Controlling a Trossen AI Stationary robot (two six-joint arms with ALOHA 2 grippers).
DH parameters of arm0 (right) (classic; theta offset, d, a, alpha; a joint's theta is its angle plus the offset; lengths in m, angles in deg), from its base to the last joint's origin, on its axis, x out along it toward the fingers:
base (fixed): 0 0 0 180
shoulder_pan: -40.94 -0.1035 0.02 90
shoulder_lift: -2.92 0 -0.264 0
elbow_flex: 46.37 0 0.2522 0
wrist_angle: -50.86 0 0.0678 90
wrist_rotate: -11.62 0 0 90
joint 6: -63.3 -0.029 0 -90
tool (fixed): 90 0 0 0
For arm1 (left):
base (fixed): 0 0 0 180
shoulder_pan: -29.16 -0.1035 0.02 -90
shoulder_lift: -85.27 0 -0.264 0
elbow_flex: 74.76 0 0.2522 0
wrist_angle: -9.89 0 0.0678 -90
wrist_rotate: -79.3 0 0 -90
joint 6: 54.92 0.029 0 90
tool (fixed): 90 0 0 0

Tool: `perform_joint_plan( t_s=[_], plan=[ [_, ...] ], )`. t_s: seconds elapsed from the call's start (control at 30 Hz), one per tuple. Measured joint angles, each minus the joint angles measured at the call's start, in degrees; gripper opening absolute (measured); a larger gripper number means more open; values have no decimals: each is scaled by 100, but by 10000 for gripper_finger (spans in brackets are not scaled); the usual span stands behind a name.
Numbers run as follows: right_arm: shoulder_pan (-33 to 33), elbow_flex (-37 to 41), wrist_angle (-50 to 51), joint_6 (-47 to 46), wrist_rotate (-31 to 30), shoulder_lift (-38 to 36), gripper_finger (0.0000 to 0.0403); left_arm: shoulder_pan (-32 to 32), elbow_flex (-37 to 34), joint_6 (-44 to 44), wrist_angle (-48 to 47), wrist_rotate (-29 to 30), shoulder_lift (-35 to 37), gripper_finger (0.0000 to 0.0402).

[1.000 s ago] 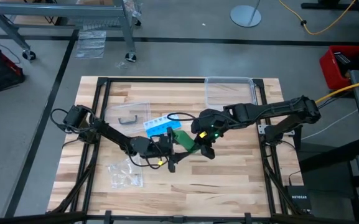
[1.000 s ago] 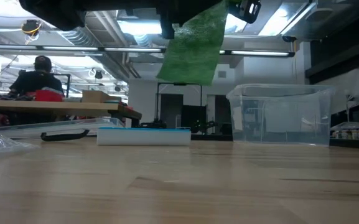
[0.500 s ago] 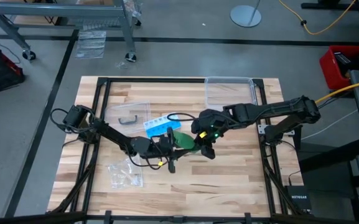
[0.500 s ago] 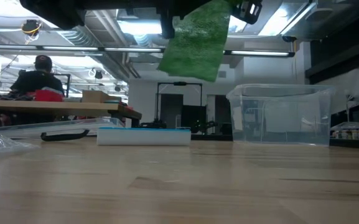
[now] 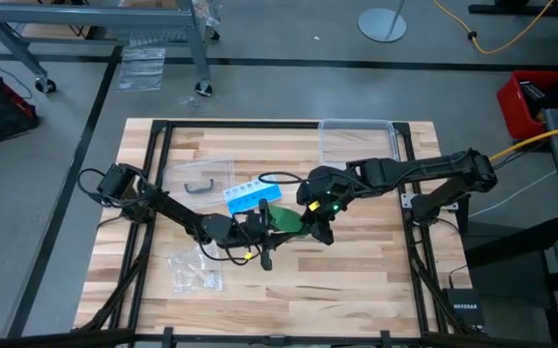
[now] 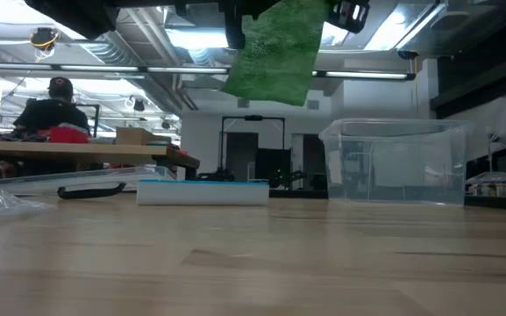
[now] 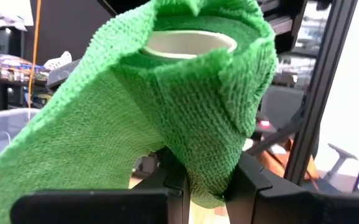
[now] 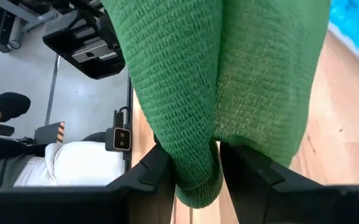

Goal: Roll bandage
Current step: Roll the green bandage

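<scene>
The bandage [image 5: 285, 217] hung above the desk [image 5: 356, 280], held between the two hands at mid-desk. The left hand [image 7: 205, 177] had its fingers nearly closed, pinching a fold of the green fabric; above that pinch the strip wrapped around a pale core [image 7: 190, 42], and a loose tail ran off to one side. The right hand [image 8: 216, 163] met it from the opposite side, its fingers a little apart with a doubled fold of fabric between them, touching both. In the low view the free end of the bandage [image 6: 274, 51] dangled well clear of the wood.

Just beyond the hands lay a blue and white pill box [image 5: 246, 195]. Farther off behind the right hand stood a clear box [image 5: 358, 141]. Near the left arm lay a clear bag [image 5: 194, 273], and a clear plastic lid with a dark handle sat behind it.
</scene>
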Motion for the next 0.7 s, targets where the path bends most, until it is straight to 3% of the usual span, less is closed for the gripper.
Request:
perform_joint_plan(
  t_s=[0.17, 0.4, 0.7],
  plan=[
    [-9, -514, 373, 467, -135, 13, 128, -13, 19, -1, 140, 34, 23, 50],
    [-15, -928, 1007, 720, -773, 13, 129, -31, 9, 62, 10, 117, 166, 47],
    [-20, -959, 1672, 769, -371, -135, 129, -12, -68, 159, -292, 579, 159, 44]
  ],
)
